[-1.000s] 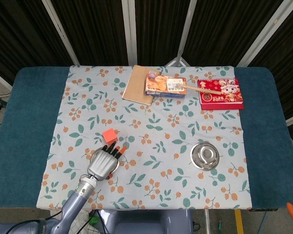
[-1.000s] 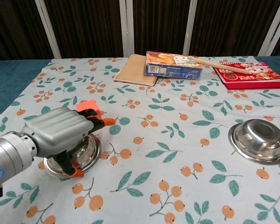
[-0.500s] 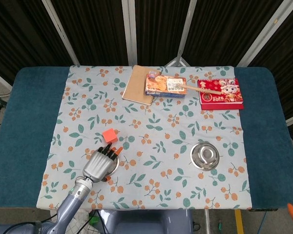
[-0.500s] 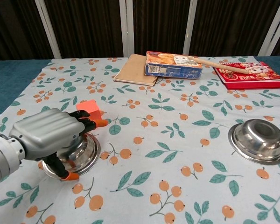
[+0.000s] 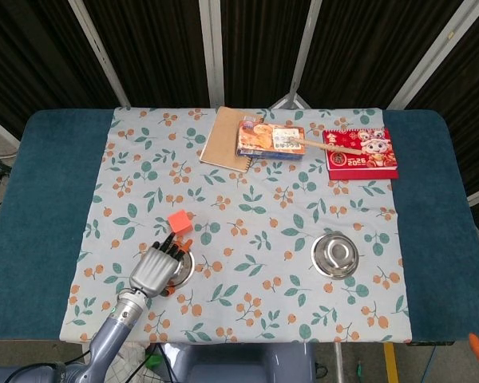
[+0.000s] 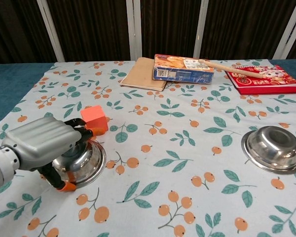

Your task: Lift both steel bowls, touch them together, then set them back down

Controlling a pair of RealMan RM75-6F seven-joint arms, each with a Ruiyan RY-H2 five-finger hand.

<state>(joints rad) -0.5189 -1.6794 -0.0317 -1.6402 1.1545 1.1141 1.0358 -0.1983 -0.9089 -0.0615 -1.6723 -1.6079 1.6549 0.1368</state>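
From the head view, my left hand (image 5: pixel 153 272) lies over the near-left bowl (image 5: pixel 180 269) on the table (image 5: pixel 40 199), just near of the orange cube (image 5: pixel 179 221); the other bowl (image 5: pixel 335 254) sits well apart at near right. From the chest view, my fingers (image 6: pixel 64 185) curl around the left bowl's rim, holding it. My right hand's fingertips show at the right edge of the head view.

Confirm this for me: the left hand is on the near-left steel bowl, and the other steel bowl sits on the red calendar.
Not quite. The left hand is on the near-left steel bowl, but the head view shows the other steel bowl on the floral cloth, well short of the red calendar.
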